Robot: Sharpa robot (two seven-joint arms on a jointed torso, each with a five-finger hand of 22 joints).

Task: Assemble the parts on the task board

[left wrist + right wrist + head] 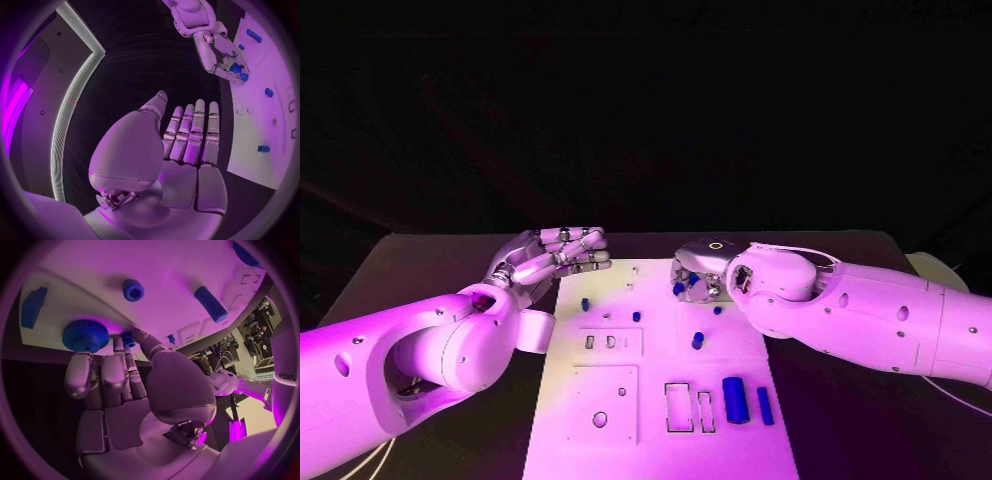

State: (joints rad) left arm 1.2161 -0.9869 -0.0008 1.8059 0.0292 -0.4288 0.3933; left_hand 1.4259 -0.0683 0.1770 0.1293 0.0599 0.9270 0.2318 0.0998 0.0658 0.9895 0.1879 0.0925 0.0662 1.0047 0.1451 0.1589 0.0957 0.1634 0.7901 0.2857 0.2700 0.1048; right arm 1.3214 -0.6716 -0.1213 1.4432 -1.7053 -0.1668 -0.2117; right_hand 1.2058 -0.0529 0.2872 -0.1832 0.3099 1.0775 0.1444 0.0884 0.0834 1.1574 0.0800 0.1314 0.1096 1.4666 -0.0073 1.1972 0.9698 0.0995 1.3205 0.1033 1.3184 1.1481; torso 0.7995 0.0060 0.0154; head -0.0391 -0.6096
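Left robot hand [557, 252] flat and released, mid-left; right robot hand [700, 277] pinches a small part [128, 339] on the board [661, 410].

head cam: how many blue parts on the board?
6. Large blue block and slim blue bar at the white task board's near right; blue cylinder mid-board; small blue pegs centre-right and left; blue piece at the right hand, which may hide more.

free: black table [430, 270] beside task board [661, 440] | obstacles: upright blue parts [697, 340]
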